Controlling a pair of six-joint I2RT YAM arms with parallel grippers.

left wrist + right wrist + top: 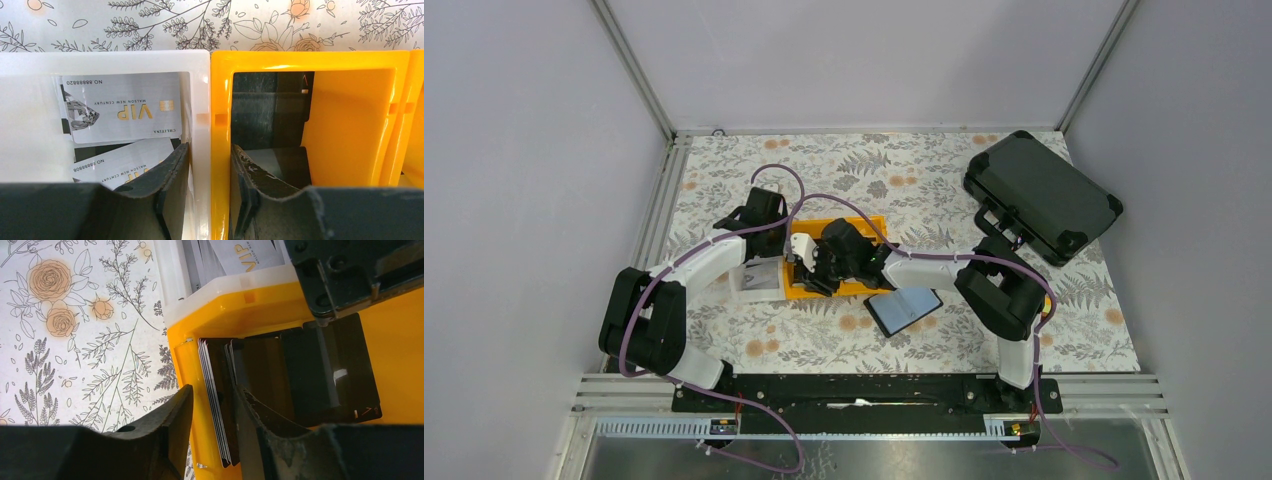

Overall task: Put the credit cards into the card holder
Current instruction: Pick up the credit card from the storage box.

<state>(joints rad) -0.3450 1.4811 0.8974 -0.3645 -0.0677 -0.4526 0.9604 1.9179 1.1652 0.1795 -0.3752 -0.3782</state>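
The flowered surface carries a black case at its far right corner. Near the middle, a yellow bin stands flush against a white bin on its left. The left hand is clamped on their touching walls, one finger inside each bin. The right hand straddles an outer wall of the yellow bin, one finger outside and the other inside, with a stack of dark credit cards between them. Whether it grips, I cannot tell. The card holder lies open on the surface beside the yellow bin. Silvery credit cards lie in the white bin.
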